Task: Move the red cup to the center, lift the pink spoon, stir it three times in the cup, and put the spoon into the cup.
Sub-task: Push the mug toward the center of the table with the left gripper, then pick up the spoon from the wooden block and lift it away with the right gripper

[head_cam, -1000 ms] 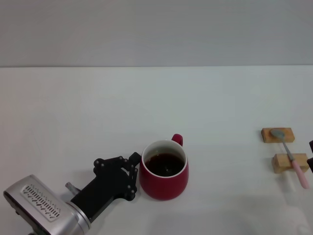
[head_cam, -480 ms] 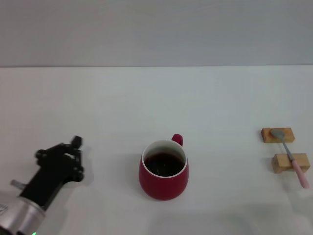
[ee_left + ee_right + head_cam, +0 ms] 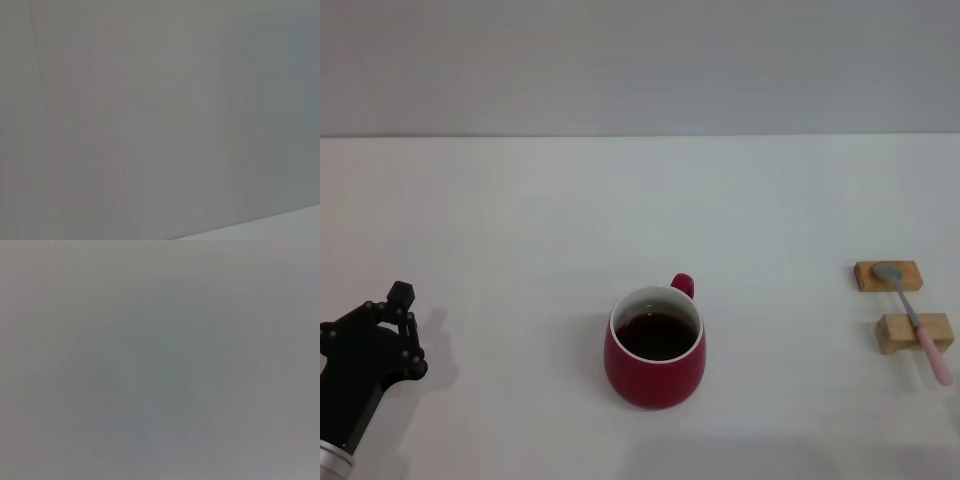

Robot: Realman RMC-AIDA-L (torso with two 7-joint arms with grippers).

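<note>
One red cup (image 3: 655,348) sits low centre, one pink spoon (image 3: 916,322) bridges two wooden blocks (image 3: 888,275) at right, and the left gripper (image 3: 382,335), shut on nothing, sits lower left.

Red cup (image 3: 655,365): dark red, white inside, dark liquid. Pink spoon (image 3: 914,320): grey bowl, pale pink handle. Left gripper (image 3: 380,335): black.

Left gripper (image 3: 390,325): low at 8 o'clock, black fingers pointing toward 1 o'clock, holding nothing.
</note>
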